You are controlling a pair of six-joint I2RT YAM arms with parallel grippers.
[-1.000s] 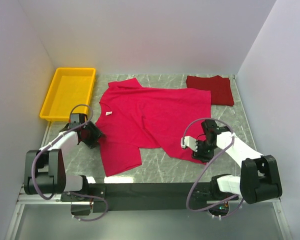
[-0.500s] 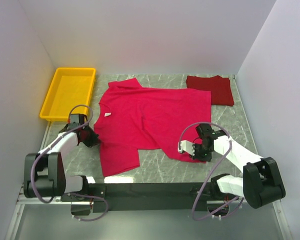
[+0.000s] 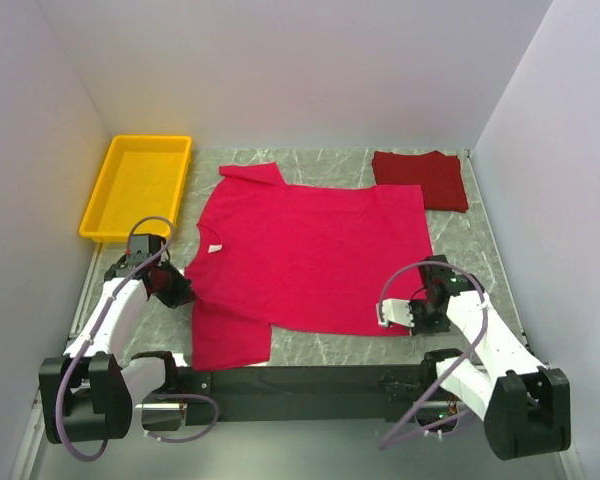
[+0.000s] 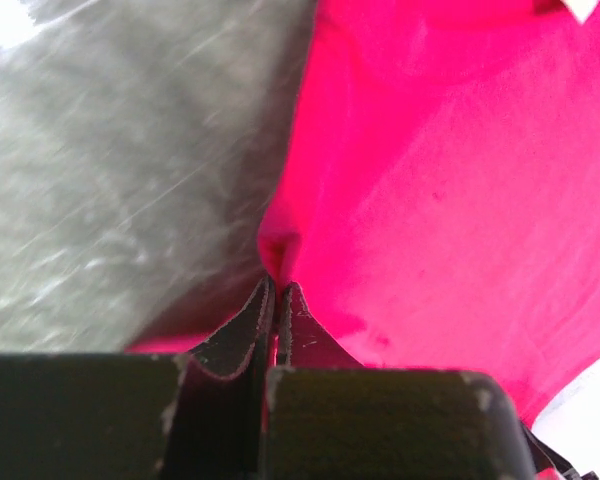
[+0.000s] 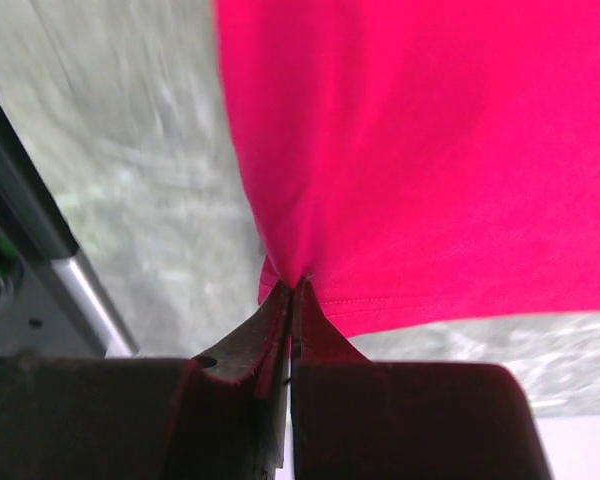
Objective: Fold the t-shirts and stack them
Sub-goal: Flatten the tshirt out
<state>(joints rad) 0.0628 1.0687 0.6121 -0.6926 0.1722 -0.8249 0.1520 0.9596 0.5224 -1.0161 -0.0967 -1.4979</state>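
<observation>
- The bright pink shirt (image 3: 310,255) is spread out in the middle of the gray table (image 3: 320,345).
- Its neck, with a small white label (image 3: 213,248), is turned to the left side, and its bottom edge is turned to the right side.
- One sleeve is laid toward the back wall, and the other is laid toward the arms.
- The left claw (image 4: 277,288) is clenched on the pink shirt's left edge, near the neck. A small fold of cloth is pinched between its fingers.
- The right claw (image 5: 292,285) is clenched on the pink shirt's bottom edge, at the near right corner. The cloth is pulled to a point there.
- The dark red shirt (image 3: 422,178) is folded and laid in the far right corner of the table, partly under the pink shirt's far corner.
- A yellow tray (image 3: 140,185) is set at the far left, apart from both shirts.
</observation>
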